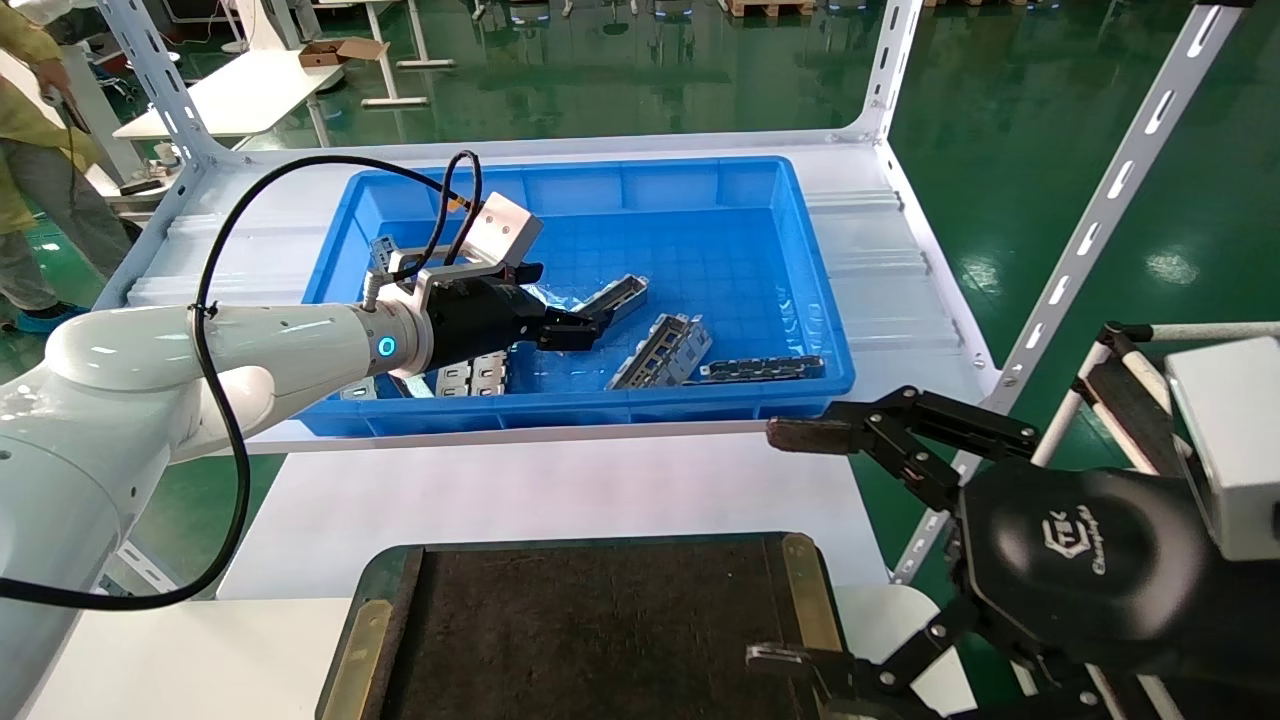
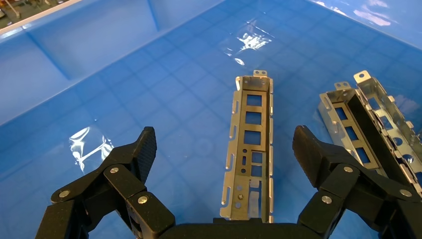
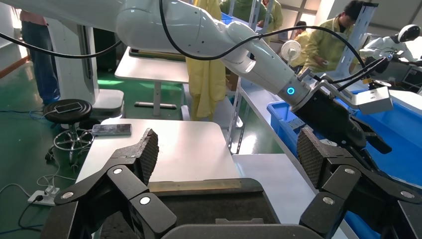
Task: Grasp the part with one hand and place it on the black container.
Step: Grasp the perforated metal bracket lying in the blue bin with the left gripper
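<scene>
The part (image 1: pixel 622 297) is a long silver trough-shaped bracket with rectangular cut-outs, lying on the floor of the blue bin. In the left wrist view it (image 2: pixel 251 144) lies lengthwise between my open fingers (image 2: pixel 143 149), untouched. My left gripper (image 1: pixel 572 328), the hand with the looping cable, hangs open just above its near end; it shows in its own view too (image 2: pixel 225 149). The black container (image 1: pixel 590 630) sits at the table's front edge and shows in the right wrist view (image 3: pixel 199 204). My right gripper (image 1: pixel 790 548) is open and empty beside the container's right side, as its own view shows (image 3: pixel 229 152).
The blue bin (image 1: pixel 600 190) stands behind the container. It also holds two more brackets (image 1: pixel 665 350) (image 2: pixel 368 124), a dark chain-like strip (image 1: pixel 765 368) and flat silver plates (image 1: pixel 470 375). White shelf uprights (image 1: pixel 1100 200) rise at the right. Bare white table lies between bin and container.
</scene>
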You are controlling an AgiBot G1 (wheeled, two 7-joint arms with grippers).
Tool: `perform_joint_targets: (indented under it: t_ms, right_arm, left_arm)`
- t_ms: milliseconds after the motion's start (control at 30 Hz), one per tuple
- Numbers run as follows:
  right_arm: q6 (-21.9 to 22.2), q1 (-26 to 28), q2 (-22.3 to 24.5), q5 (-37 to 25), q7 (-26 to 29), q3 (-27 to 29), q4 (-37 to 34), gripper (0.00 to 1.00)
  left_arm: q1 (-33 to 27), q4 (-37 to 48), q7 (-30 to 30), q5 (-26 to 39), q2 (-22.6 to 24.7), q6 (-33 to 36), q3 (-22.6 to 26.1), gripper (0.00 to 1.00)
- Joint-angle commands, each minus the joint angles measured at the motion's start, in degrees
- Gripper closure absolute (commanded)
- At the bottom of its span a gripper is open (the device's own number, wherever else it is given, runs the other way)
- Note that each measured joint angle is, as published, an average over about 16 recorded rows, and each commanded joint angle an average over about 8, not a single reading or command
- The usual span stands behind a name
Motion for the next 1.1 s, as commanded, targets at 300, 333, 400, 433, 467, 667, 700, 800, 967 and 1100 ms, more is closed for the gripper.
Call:
perform_joint_targets:
  t_ms: [300,333,400,433,467,667,700,800,967,1100]
  right_arm:
    - [0.02,0.01,0.02,0.03,-0.02,-0.04,0.00,1.00]
    - [0.02,0.01,0.02,0.03,-0.02,-0.04,0.00,1.00]
    - [0.02,0.01,0.02,0.03,-0.03,-0.05,0.00,1.00]
    - [0.02,0.01,0.02,0.04,-0.03,-0.05,0.00,1.00]
    - [0.03,0.01,0.02,0.04,-0.03,-0.06,0.00,1.00]
    - [0.04,0.02,0.03,0.06,-0.04,-0.08,0.00,1.00]
    - [0.04,0.02,0.04,0.06,-0.04,-0.09,0.00,1.00]
    - [0.04,0.02,0.04,0.07,-0.05,-0.10,0.00,1.00]
    - [0.05,0.02,0.05,0.08,-0.06,-0.12,0.00,1.00]
    - [0.06,0.03,0.05,0.09,-0.07,-0.13,0.00,1.00]
  left_arm:
    - [1.42,-1.18,-2.14,-1.08,0.06,-1.25,1.87,1.00]
    - [1.56,-1.30,-2.33,-1.21,0.07,-1.37,2.08,1.00]
    - [1.78,-1.53,-2.73,-1.44,0.08,-1.60,2.52,1.00]
    - [1.88,-1.65,-2.94,-1.56,0.09,-1.71,2.75,1.00]
    - [1.97,-1.77,-3.13,-1.68,0.09,-1.82,2.98,1.00]
    - [2.36,-2.46,-3.89,-2.38,0.06,-2.25,4.39,1.00]
    - [2.40,-2.56,-3.96,-2.50,0.05,-2.28,4.62,1.00]
    - [2.53,-2.78,-4.09,-2.85,0.02,-2.36,5.32,1.00]
    - [2.66,-2.85,-4.19,-3.37,-0.03,-2.43,6.45,1.00]
    - [2.65,-2.82,-4.27,-3.88,-0.06,-2.48,7.22,1.00]
